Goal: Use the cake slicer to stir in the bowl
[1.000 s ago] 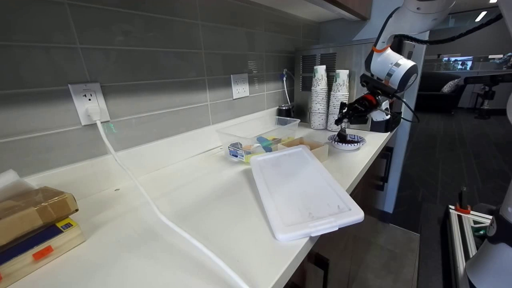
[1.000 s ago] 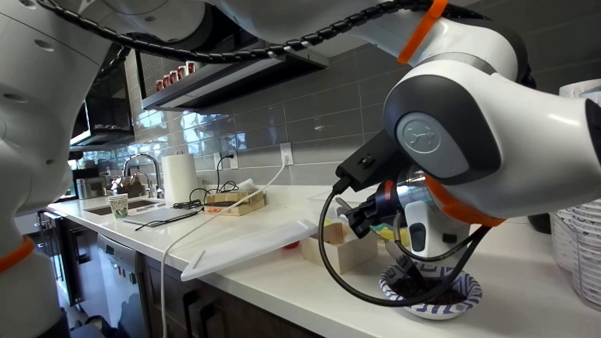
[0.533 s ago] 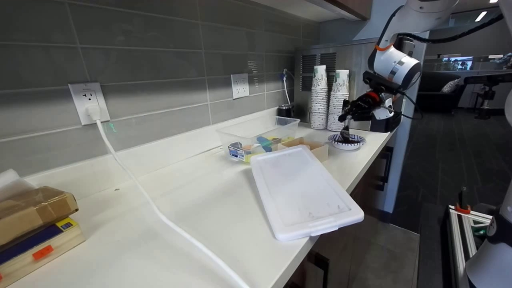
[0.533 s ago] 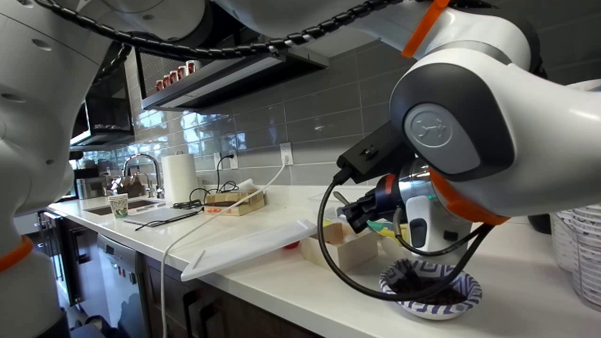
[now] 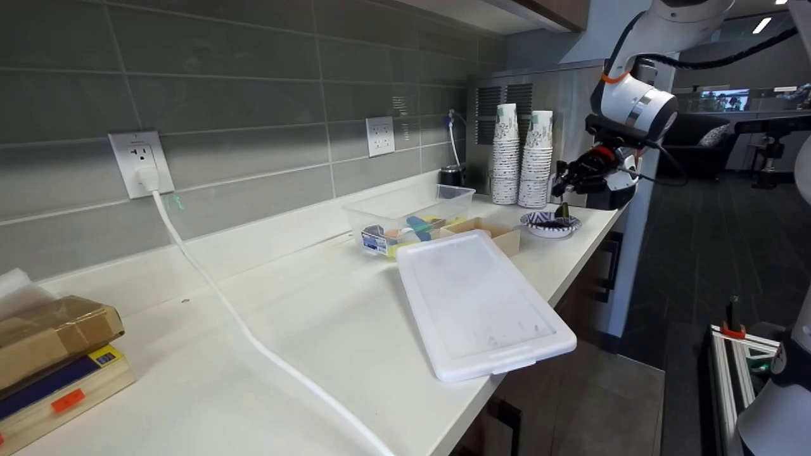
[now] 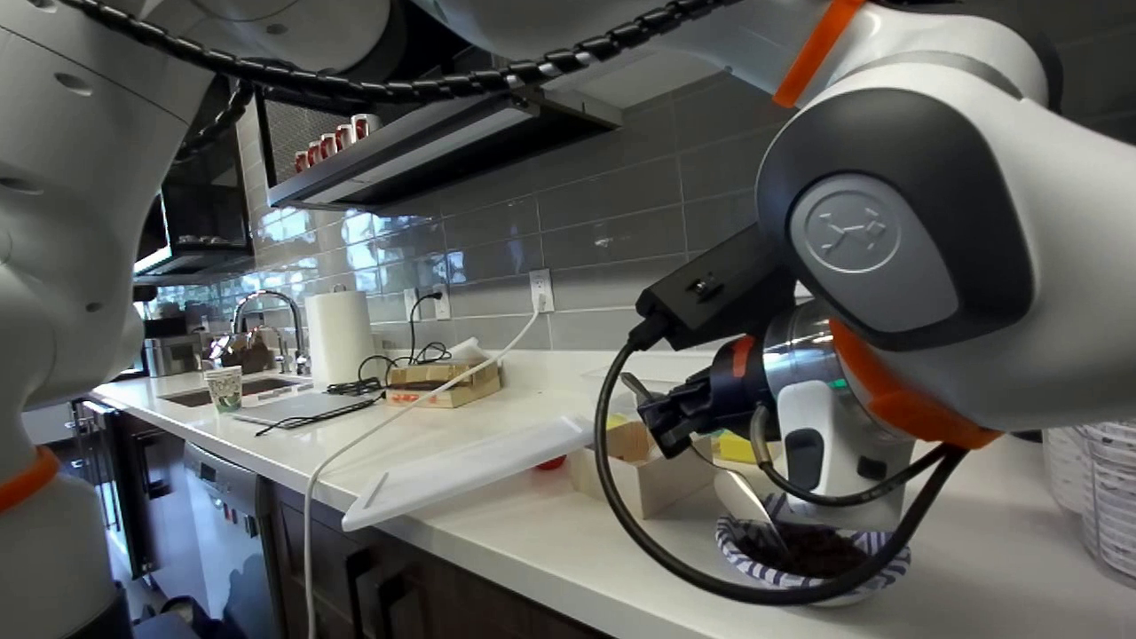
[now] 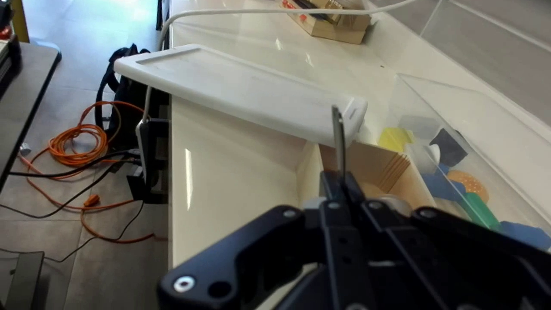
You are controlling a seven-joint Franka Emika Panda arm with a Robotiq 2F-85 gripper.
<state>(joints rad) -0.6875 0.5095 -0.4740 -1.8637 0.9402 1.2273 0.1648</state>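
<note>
My gripper [image 7: 342, 178] is shut on the metal cake slicer [image 7: 339, 142], whose thin handle sticks up past the fingertips in the wrist view. In an exterior view the slicer's shiny blade [image 6: 744, 499] slants down from the gripper [image 6: 661, 428], its lower end in the bowl. The bowl [image 5: 549, 233] is small and round with a blue-and-white patterned rim, standing at the counter's far end. Dark crumbly stuff [image 6: 821, 552] lies in it. The gripper [image 5: 560, 185] hangs just above the bowl. A black arm cable covers part of the bowl, which is out of the wrist view.
Beside the bowl stands a wooden box [image 5: 510, 242], then a clear bin [image 5: 405, 221] with coloured items. A white flat lid [image 5: 485, 310] leans on the box and juts over the counter edge. Paper cup stacks [image 5: 505, 161] rise behind the bowl.
In an exterior view the gripper has shifted slightly right and up, with the slicer still in the bowl. The blade has turned and now shows a brighter face. The bowl has hardly moved.
</note>
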